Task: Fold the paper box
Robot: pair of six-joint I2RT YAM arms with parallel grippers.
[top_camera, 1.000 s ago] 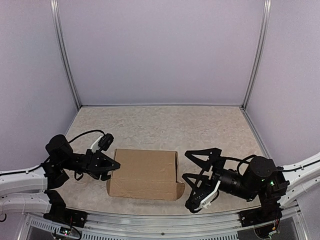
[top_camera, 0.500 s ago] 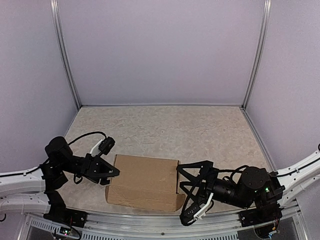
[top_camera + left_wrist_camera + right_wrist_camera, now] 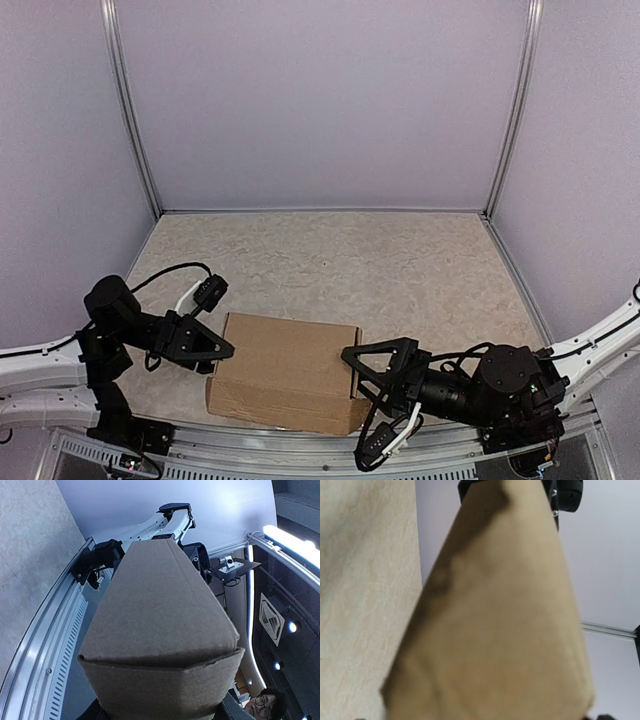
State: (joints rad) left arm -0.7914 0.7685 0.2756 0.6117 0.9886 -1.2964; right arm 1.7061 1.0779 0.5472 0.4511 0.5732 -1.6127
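The paper box [image 3: 285,365] is a closed brown oblong box held up above the table's front edge. My left gripper [image 3: 225,350] is at its left end, turned on its side, shut on that end. In the left wrist view the box [image 3: 160,610] takes up the middle of the frame, with a dark finger [image 3: 90,712] showing at each bottom corner. My right gripper [image 3: 353,410] is wide open and straddles the box's right end, one finger [image 3: 385,358] above it and one beneath it. The box [image 3: 500,630] takes up the middle of the right wrist view and hides those fingers.
The beige table [image 3: 330,260] is enclosed by pale walls with metal posts at the back corners [image 3: 135,150]. A metal rail [image 3: 290,448] runs along the near edge right below the box. Both arm bases sit at the bottom corners.
My right gripper has moved left and nearer, and now straddles the box's right end. The box has shifted slightly toward the near edge and turned a little. The left gripper has moved with it.
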